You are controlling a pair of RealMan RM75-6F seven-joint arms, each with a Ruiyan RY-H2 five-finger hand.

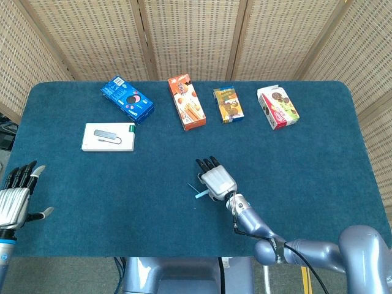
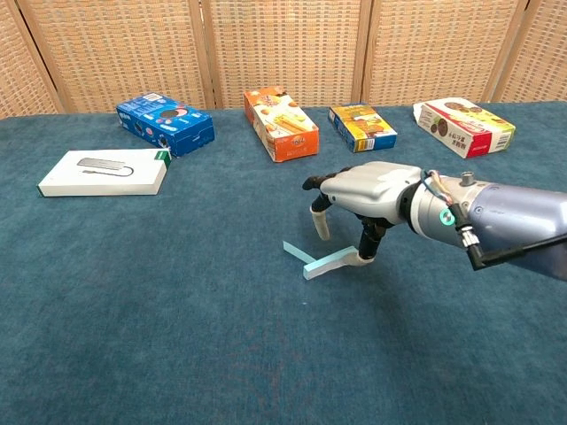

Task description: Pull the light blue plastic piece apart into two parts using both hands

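The light blue plastic piece [image 2: 324, 263] lies flat on the blue cloth near the table's middle, a thin strip angling off its left end. Seen from the head, all but the right end of the piece [image 1: 199, 193] shows. My right hand [image 2: 370, 189] hovers palm down over the piece's right end; its thumb tip [image 2: 356, 259] touches that end while the other fingers hang spread above the cloth and grip nothing. The same right hand [image 1: 217, 180] hides only the right end of the piece in the head view. My left hand [image 1: 15, 199] sits open at the table's front left corner, far from the piece.
A white box [image 2: 104, 172] lies at left. Along the back stand a blue biscuit box [image 2: 165, 123], an orange box [image 2: 281, 123], a yellow box [image 2: 361, 127] and a red-and-white box [image 2: 462, 115]. Wicker screens close off the rear.
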